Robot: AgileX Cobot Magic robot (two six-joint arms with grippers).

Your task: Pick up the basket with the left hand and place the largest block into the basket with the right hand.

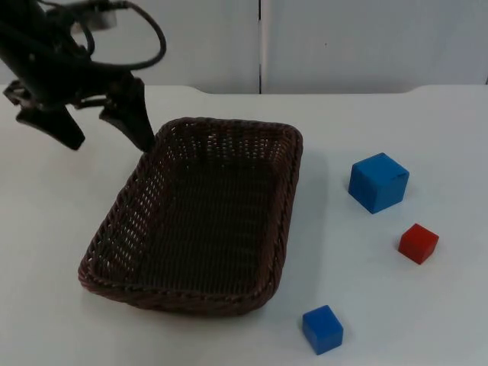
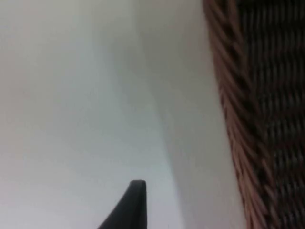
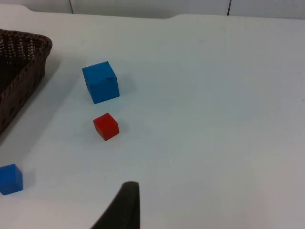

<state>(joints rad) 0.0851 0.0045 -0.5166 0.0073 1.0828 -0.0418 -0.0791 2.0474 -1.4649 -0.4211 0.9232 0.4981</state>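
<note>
1. Top view: the brown wicker basket sits empty mid-table, not yet lifted.
2. The large blue block, the one to load, stands right of the basket, apart from the red block and small blue block.
3. The left gripper hovers spread at the basket's far-left corner, one finger just beside the rim, likely lining up to pinch it.
4. The right gripper waits above the table; its fingers are open.

A small red block lay on the white table, with a small blue block well apart from it at about seven o'clock. Both rested flat on the surface, touching nothing. At twelve o'clock the table ended at a grey partition wall.
</note>
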